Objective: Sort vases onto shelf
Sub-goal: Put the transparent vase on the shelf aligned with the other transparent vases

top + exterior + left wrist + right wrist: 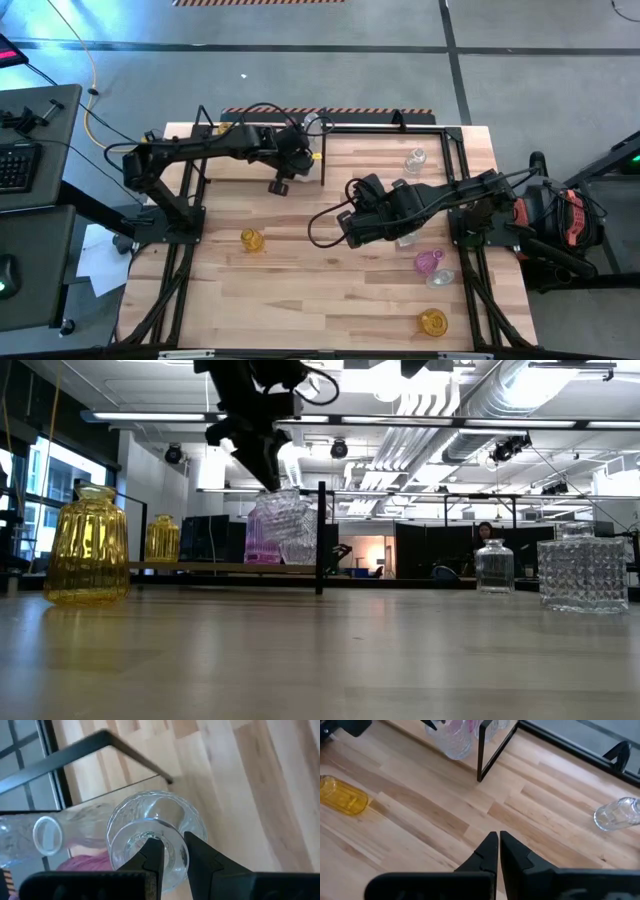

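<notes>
Your left gripper [172,855] is clamped on the rim of a clear vase [150,832], one finger inside the mouth and one outside; the vase sits directly under the gripper at the shelf's [330,128] black upright divider [320,540]. In the low view that same clear vase [297,525] stands upright on the shelf board, touching or just in front of a pink vase [262,530], with the left gripper [268,475] coming down on it from above. A second clear vase [45,835] lies just beside the held one in the left wrist view; whether they touch you cannot tell. Your right gripper [497,847] is clenched on nothing, fingertips together, hovering over bare table [330,290] near mid-table. Off the shelf on the table: an amber vase [251,240] on the left side, a pink vase [429,262] with a clear one [441,279] just beside it on the right, another amber vase [433,322] near the front right edge. A small clear vase [416,159] stands at the back right of the table, off the shelf. In the low view a large amber vase [88,545] is close to the camera and a smaller amber one [162,540] stands on the shelf board. No readable brands, labels or writing on any vase or on the shelf.
</notes>
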Robot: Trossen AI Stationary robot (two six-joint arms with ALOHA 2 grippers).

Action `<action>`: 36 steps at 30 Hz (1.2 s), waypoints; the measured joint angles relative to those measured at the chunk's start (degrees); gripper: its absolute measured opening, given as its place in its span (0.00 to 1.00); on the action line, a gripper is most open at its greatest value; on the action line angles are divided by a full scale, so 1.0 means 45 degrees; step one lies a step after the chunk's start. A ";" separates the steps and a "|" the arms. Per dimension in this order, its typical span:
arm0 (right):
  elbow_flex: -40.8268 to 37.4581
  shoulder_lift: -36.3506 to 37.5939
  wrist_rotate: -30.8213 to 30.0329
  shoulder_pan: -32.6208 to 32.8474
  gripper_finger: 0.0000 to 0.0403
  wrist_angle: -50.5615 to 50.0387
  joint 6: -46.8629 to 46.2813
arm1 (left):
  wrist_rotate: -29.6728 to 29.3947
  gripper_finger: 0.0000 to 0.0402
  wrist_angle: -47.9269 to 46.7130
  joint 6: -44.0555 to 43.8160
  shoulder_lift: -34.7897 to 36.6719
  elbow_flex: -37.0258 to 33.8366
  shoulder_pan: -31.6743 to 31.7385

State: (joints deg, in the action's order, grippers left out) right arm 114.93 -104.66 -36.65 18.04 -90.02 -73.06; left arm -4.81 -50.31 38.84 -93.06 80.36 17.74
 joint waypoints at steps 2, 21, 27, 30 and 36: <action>0.0000 0.0000 -0.0179 0.0000 0.00 0.0000 -0.0046 | 0.0004 0.11 0.0127 0.0138 0.0003 0.0004 0.0188; 0.0000 0.0000 -0.0252 -0.0005 0.00 0.0005 -0.0131 | 0.0492 0.11 0.0739 0.0249 -0.1112 0.0028 0.0742; 0.0000 0.0000 -0.0287 -0.0030 0.00 0.0010 -0.0141 | 0.0723 0.11 0.0898 0.0241 -0.1107 0.0280 0.1056; 0.0000 0.0000 -0.0296 -0.0083 0.00 0.0018 -0.0141 | 0.0910 0.11 0.0885 0.0154 -0.1103 0.0324 0.1164; 0.0000 0.0000 -0.0331 -0.0180 0.00 0.0024 -0.0112 | 0.1156 0.11 0.0851 -0.0002 -0.1103 0.0324 0.1321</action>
State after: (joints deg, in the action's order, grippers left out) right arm 114.93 -104.66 -38.13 17.23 -89.91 -73.56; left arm 0.39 -46.48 38.83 -98.02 81.82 23.68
